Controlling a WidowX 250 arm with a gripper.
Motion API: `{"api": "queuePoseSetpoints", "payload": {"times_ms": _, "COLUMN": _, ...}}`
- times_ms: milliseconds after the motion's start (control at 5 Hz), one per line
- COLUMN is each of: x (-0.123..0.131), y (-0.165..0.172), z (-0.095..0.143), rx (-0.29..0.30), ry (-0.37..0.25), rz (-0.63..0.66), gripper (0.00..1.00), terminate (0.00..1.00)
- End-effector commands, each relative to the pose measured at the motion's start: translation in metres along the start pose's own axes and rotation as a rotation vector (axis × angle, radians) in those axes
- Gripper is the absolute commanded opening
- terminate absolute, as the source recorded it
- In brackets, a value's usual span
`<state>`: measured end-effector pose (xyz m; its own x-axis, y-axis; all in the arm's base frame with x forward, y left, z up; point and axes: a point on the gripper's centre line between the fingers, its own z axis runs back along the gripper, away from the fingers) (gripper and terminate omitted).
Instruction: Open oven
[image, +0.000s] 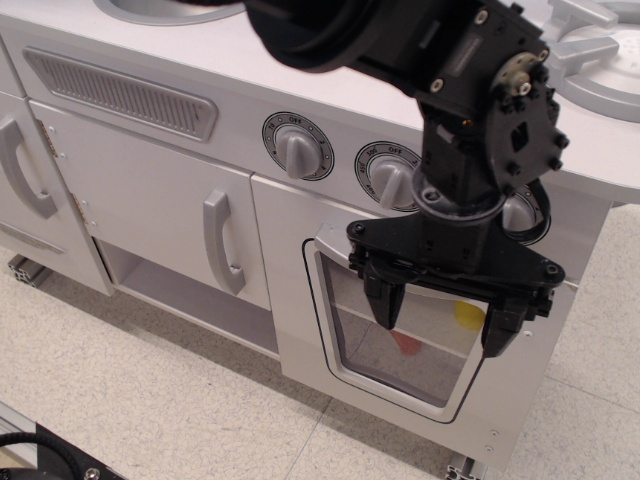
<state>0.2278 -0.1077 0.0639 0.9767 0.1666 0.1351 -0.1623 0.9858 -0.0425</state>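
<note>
A pale speckled tile floor (150, 400) runs under a grey toy kitchen (150, 190) that crosses the single view on a slant, dropping from upper left to lower right. The black arm (400, 40) comes in from the top and ends in the gripper (446, 320), which hangs fingers-down with its jaws spread wide and nothing between them.

Directly behind and below the gripper is the oven (290, 260), its door (390, 350) shut and facing out toward the floor and the camera. The door's rounded clear window (400, 370) sits behind the two fingertips (385, 305), and its top edge follows the same downward slant as the counter. The gripper's body covers the upper part of the door, so the handle cannot be made out. Through the window, between the fingers, a red shape (407, 343) and a yellow one (470, 315) show inside.

Just above the gripper, on the front panel, are round knobs (297, 150), one partly hidden by the wrist. Left of the gripper stands a plain cabinet door (150, 215) with a vertical grey handle (222, 255), with a ribbed vent (120, 95) above it. Another handle (25, 170) shows at the far left edge.
</note>
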Motion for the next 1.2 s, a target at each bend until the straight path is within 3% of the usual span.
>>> {"api": "queuePoseSetpoints", "payload": {"times_ms": 0, "x": 0.000, "y": 0.000, "z": 0.000, "rx": 0.000, "ry": 0.000, "rz": 0.000, "gripper": 1.00, "terminate": 0.00}}
{"api": "queuePoseSetpoints", "payload": {"times_ms": 200, "x": 0.007, "y": 0.016, "z": -0.008, "rx": -0.048, "ry": -0.055, "rz": 0.167, "gripper": 1.00, "terminate": 0.00}}
{"api": "queuePoseSetpoints", "payload": {"times_ms": 400, "x": 0.013, "y": 0.043, "z": -0.022, "rx": -0.033, "ry": -0.187, "rz": 0.380, "gripper": 1.00, "terminate": 0.00}}
{"api": "queuePoseSetpoints", "payload": {"times_ms": 800, "x": 0.025, "y": 0.083, "z": -0.060, "rx": -0.082, "ry": -0.222, "rz": 0.705, "gripper": 1.00, "terminate": 0.00}}
{"api": "queuePoseSetpoints", "payload": {"times_ms": 1000, "x": 0.040, "y": 0.095, "z": -0.064, "rx": -0.114, "ry": -0.185, "rz": 0.822, "gripper": 1.00, "terminate": 0.00}}
